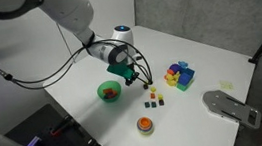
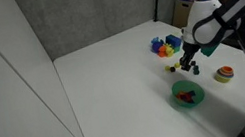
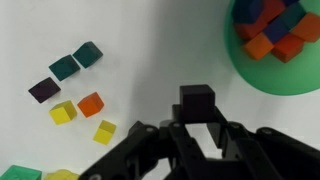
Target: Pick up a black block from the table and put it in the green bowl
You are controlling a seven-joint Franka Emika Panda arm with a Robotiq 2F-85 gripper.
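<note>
My gripper (image 3: 197,118) is shut on the black block (image 3: 196,100), a tiny dark cube held between the fingertips well above the white table. The green bowl (image 3: 246,68) is at the upper right of the wrist view, a short way from the block, with several red, orange and blue cubes in it. In both exterior views the gripper (image 1: 135,79) (image 2: 189,65) hangs well above the table beside the green bowl (image 1: 100,91) (image 2: 178,96), not over it.
Several small loose cubes (image 3: 77,84), teal, yellow, orange and one dark, lie on the table at the left of the wrist view. A blue-yellow-red toy pile (image 1: 180,75) and an orange round stacking toy (image 1: 145,126) stand nearby. A grey flat object (image 1: 231,107) lies near the table edge.
</note>
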